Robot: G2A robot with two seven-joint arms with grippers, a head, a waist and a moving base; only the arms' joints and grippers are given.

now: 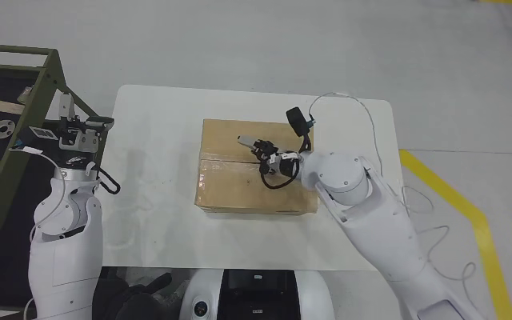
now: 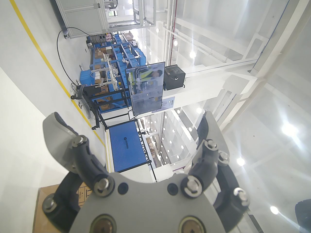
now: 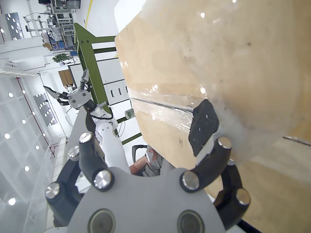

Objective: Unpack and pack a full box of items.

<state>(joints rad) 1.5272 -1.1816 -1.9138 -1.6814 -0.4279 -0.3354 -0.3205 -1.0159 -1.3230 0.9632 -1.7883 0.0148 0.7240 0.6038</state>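
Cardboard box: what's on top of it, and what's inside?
The open right gripper is over the taped seam of the cardboard box. Its flaps are shut, so contents are hidden.

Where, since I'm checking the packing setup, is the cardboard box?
In the top view the closed cardboard box sits at the middle of the white table, the right gripper over its top.
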